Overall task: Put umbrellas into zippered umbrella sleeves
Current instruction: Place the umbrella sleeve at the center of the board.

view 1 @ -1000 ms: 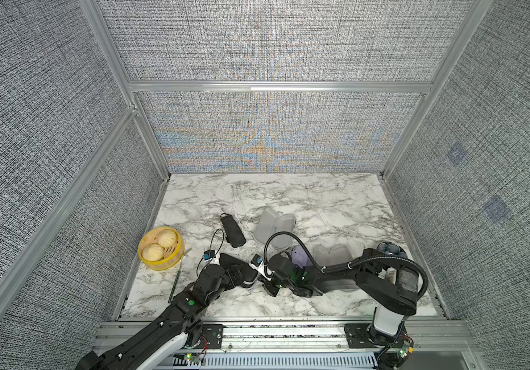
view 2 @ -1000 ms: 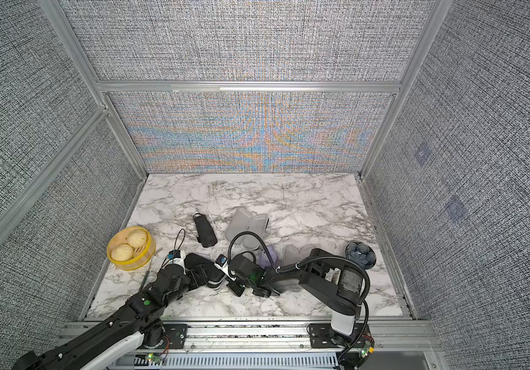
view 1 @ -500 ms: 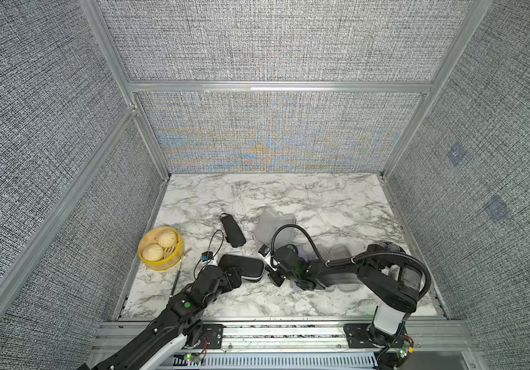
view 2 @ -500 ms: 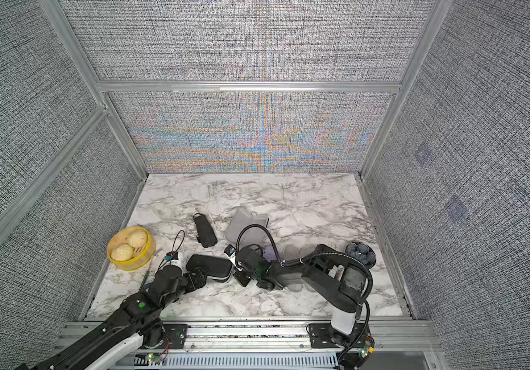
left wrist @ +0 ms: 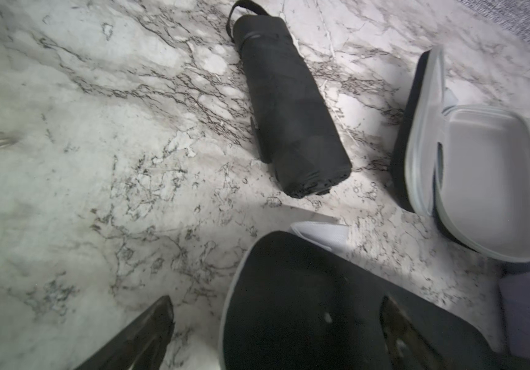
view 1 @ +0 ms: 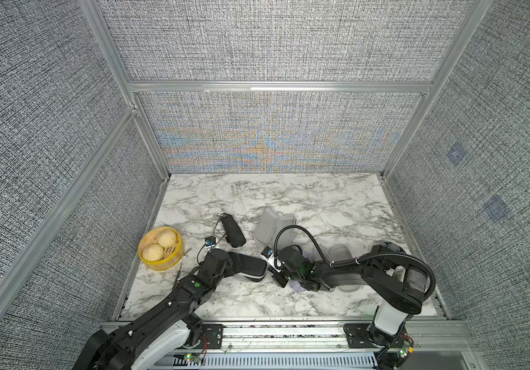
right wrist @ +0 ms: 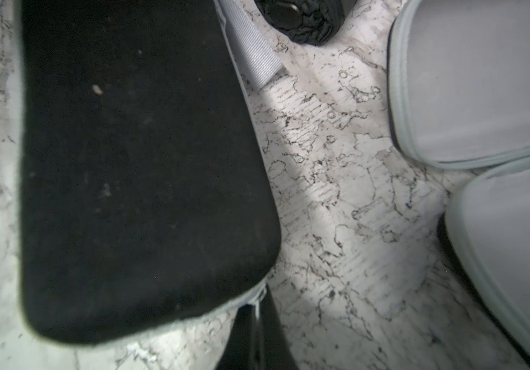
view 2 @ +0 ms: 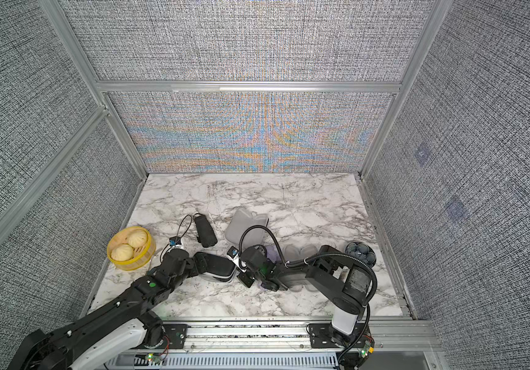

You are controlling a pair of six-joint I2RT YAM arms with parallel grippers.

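Left tool [left wrist: 275, 333] wide open, holds nothing, one finger over black sleeve [view 1: 251, 267] (near worktop [view 1: 337, 198] front edge). Right tool [right wrist: 254, 333] shut tight at sleeve's zip edge. Black umbrella [view 1: 232, 230] lies loose, nearer back edge.

Back marble [view 1: 289, 192] open, front crowded by black case [view 1: 251, 267], black umbrella [view 1: 232, 230], open grey case [view 1: 267, 224], gaps perhaps narrow

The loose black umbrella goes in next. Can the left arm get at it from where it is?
Probably yes. The black umbrella lies alone on bare marble just beyond the left gripper, whose jaws are open over the black case; nothing stands between them.
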